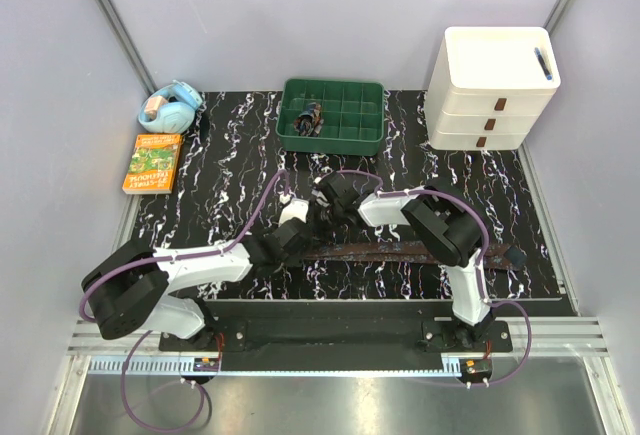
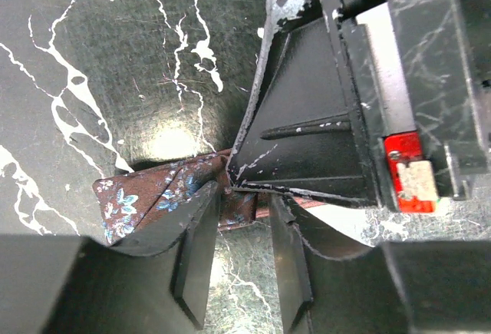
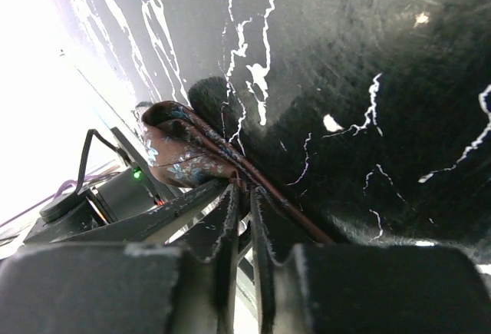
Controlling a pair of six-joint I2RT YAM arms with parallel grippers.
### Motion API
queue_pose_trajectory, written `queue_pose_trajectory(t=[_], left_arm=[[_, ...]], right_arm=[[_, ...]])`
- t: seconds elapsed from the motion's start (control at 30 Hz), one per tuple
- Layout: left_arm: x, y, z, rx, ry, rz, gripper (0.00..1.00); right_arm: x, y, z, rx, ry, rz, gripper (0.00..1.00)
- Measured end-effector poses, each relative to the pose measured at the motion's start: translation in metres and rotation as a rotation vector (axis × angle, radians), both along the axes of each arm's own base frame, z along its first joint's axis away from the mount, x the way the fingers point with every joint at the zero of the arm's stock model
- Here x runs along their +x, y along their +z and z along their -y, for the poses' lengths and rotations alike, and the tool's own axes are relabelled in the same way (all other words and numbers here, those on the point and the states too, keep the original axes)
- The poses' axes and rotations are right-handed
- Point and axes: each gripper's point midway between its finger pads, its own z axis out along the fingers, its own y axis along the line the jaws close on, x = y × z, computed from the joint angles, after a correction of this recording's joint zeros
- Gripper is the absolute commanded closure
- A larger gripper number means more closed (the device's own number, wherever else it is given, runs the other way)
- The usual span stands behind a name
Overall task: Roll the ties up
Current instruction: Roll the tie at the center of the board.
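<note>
A dark brown tie [image 1: 400, 251] with a fine pattern lies stretched along the near part of the black marbled mat [image 1: 230, 155]; its left end is folded over. Both grippers meet at that end. In the left wrist view the folded end [image 2: 146, 196] lies at the tips of my left gripper [image 2: 245, 203], whose jaws stand apart with a strip of the tie between them. A finger of the right gripper [image 2: 307, 134] presses right beside them. In the right wrist view my right gripper [image 3: 244, 192] has closed to a thin slit on the tie's fold [image 3: 184, 153]. From above, the left gripper [image 1: 290, 238] and the right gripper [image 1: 318, 217] nearly touch.
A green compartment tray [image 1: 333, 115] holding a dark rolled item [image 1: 308, 118] stands at the back middle. A white drawer unit [image 1: 492, 85] is at the back right. A blue object [image 1: 170, 107] and an orange book [image 1: 153, 162] lie on the mat's left side.
</note>
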Motion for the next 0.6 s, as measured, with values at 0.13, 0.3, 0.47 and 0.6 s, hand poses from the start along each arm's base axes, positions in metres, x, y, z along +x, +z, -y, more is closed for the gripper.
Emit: queue_pose_trajectory(t=[0.13, 0.3, 0.47, 0.6], left_arm=[[0.000, 0.000, 0.000, -0.002, -0.001, 0.002, 0.49], [-0.002, 0.001, 0.001, -0.014, -0.008, -0.002, 0.35], [-0.006, 0.022, 0.001, -0.067, -0.006, 0.012, 0.28], [-0.008, 0.064, -0.002, -0.191, 0.023, 0.079, 0.26]], right_arm=[[0.000, -0.001, -0.001, -0.007, -0.004, 0.004, 0.99], [-0.001, -0.002, -0.002, -0.010, -0.004, 0.007, 1.00], [-0.004, -0.003, -0.004, -0.006, 0.003, 0.007, 1.00], [-0.004, -0.003, -0.005, -0.002, 0.003, 0.007, 1.00]])
